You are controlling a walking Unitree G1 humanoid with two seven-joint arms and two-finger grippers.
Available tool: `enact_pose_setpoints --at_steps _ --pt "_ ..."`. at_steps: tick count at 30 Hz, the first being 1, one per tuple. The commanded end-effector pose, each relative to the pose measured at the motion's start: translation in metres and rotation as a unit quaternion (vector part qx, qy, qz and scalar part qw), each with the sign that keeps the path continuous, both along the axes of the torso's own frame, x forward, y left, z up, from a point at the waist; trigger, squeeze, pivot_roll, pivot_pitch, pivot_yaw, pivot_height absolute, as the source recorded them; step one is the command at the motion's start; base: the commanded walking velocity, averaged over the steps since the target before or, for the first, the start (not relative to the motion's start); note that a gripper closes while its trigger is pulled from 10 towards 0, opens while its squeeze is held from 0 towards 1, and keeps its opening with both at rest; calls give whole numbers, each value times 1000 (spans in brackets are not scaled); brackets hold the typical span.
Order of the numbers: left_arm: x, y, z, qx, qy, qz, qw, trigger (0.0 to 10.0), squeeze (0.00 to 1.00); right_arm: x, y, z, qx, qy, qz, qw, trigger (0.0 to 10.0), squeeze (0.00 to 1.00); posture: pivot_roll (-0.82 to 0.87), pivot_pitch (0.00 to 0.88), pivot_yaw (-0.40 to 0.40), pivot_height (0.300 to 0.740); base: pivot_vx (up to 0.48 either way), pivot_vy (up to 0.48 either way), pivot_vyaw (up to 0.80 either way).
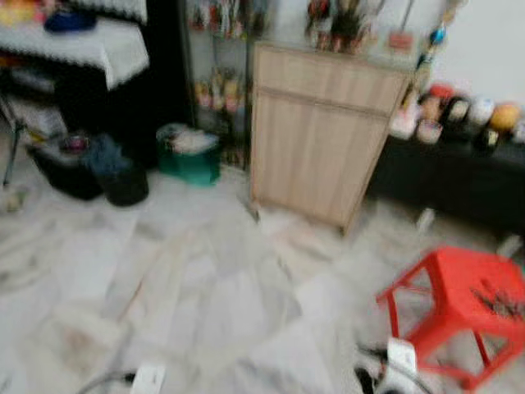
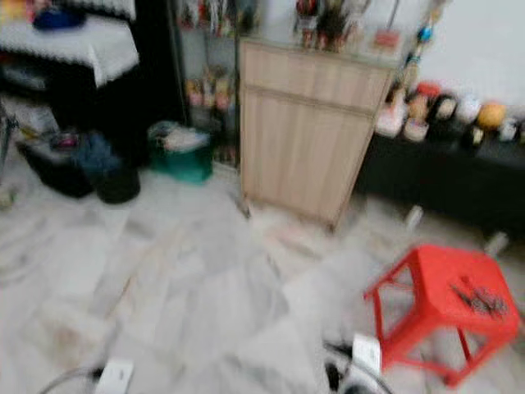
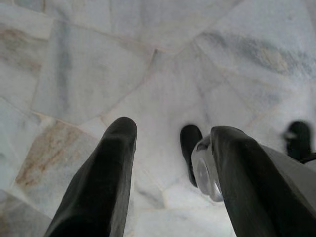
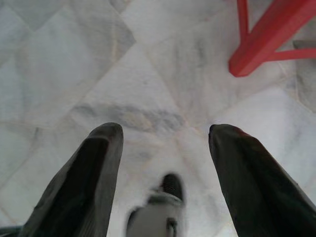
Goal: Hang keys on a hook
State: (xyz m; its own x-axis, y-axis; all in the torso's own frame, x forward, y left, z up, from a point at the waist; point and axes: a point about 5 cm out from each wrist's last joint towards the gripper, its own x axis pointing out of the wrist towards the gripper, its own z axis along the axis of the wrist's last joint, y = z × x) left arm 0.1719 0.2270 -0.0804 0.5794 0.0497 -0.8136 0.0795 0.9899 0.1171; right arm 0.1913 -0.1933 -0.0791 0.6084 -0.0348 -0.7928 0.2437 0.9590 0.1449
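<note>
The pale grey-white marble floor (image 1: 205, 287) carried grey veining and brownish stains. The square plastic stool (image 1: 459, 300) was bright red, with dark metal keys (image 1: 499, 302) on its seat. The wooden cabinet (image 1: 316, 131) was light beige. A green tub (image 1: 190, 156) stood beside it. Both sets of fingers (image 3: 106, 182) (image 4: 89, 177) were black.

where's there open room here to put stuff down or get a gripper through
Widest bare patch: the marble floor between the dark bags, the green bin, the wooden cabinet and the red stool. The stool seat is bare toward its near-left part; the keys lie at its right. The cabinet top and black bench look crowded.
</note>
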Motion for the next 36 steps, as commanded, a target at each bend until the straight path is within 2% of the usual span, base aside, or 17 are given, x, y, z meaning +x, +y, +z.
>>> enact_pose_setpoints --at_steps 1,12,21,31,36 --pt "-4 -7 -3 -6 9 -9 1000 10000 0 1 -7 2 -7 -5 -17 1000 10000 0 82 0 -25 740 0 -326 0" --pt "3 -9 -1 -5 3 -17 1000 10000 0 3 -5 2 -6 -8 -16 1000 10000 0 91 0 7 740 0 -326 0" --pt "1 -4 -1 3 8 -21 1000 10000 0 1 2 0 -1 -3 -10 1000 10000 0 80 0 20 740 0 -325 0" --pt "-3 -7 -3 2 14 -27 1000 10000 0 -2 0 -1 -7 1 -5 1000 10000 0 52 0 23 740 0 -324 0" --pt "-2 -8 -3 4 12 -20 1000 10000 0 -1 -2 0 -10 -2 0 1000 10000 0 46 0 9 740 0 0 0"
